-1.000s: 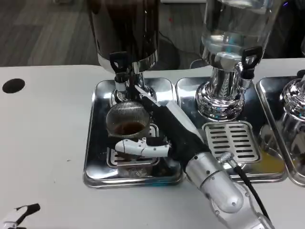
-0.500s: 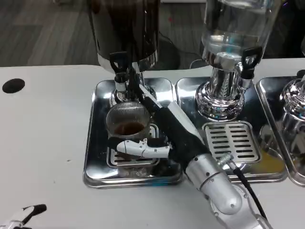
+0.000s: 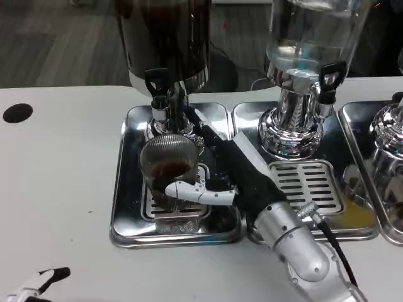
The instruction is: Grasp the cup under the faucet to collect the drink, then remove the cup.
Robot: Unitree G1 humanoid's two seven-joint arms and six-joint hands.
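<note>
A clear ribbed cup [image 3: 168, 165] with a little dark drink in it stands on the left steel tray [image 3: 126, 189], just under the black faucet [image 3: 158, 85] of the dark dispenser [image 3: 165, 41]. My right hand [image 3: 217, 173] stands open around the cup from the right, one white finger across its front and others behind its far side. Only the fingertips of my left hand [image 3: 41, 284] show at the bottom left corner, far from the cup; their pose is unclear.
A clear-tank dispenser [image 3: 302, 69] stands on the middle tray with a slotted drip grate [image 3: 307, 184]. A third dispenser [image 3: 387, 141] sits at the right edge. A black round hole [image 3: 17, 112] marks the table at the left.
My right hand has shifted slightly right and toward the back, staying open around the cup. The left fingertips crept a little to the right.
</note>
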